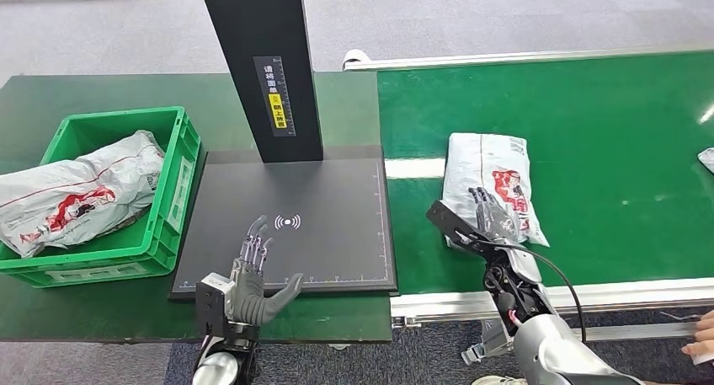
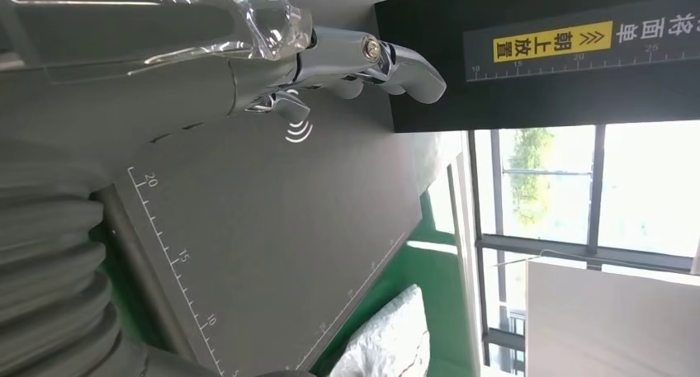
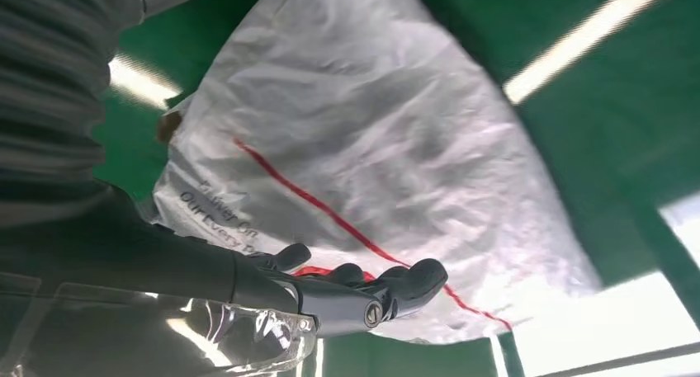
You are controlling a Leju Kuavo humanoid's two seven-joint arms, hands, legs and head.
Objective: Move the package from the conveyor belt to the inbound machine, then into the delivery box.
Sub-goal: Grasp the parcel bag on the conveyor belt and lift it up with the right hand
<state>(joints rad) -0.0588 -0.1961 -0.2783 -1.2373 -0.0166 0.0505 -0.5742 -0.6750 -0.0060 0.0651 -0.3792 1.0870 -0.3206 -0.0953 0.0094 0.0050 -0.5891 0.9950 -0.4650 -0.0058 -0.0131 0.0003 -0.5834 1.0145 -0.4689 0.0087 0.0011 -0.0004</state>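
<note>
1. One white poly-mailer package [image 1: 492, 183] w/ red print lies flat on the green conveyor belt [image 1: 606, 149], just right of the inbound machine; its long side runs away from the robot.
2. R hand [image 1: 491, 215] sits over the near end of that package, fingers stretched fwd across the top. In the R wrist view the dark fingers [image 3: 388, 290] lie along the crinkled bag, package [image 3: 371, 146] filling the space ahead; can't tell if they press on it or sit just above. Nothing is gripped – hand released, fingers extended.
3. L hand [image 1: 253, 275] is over the near edge of the inbound machine's black scan plate [image 1: 337, 233], palm facing right, fingers spread and pointing at the white wireless symbol [image 1: 287, 222], thumb out to the right. Holds nothing – relaxed, fingers apart. L wrist view shows the fingers [image 2: 396, 63] extended above the plate, ruler ticks along the plate edge.
4. Black upright column [image 1: 265, 65] of the machine rises from the plate's far edge, w/ a yellow label [image 1: 276, 109] on its face.
5. Green plastic crate [image 1: 181, 179] stands on the dark table just left of the plate, touching or nearly so; a second white mailer [image 1: 76, 191] w/ red print lies inside, partly over the left rim.
6. A person's hand [image 1: 700, 339] at the lower right edge, beyond the belt's metal rail [image 1: 589, 294].
7. Another white item [image 1: 706, 158] is cut off at the belt's right edge; can't ID it.
</note>
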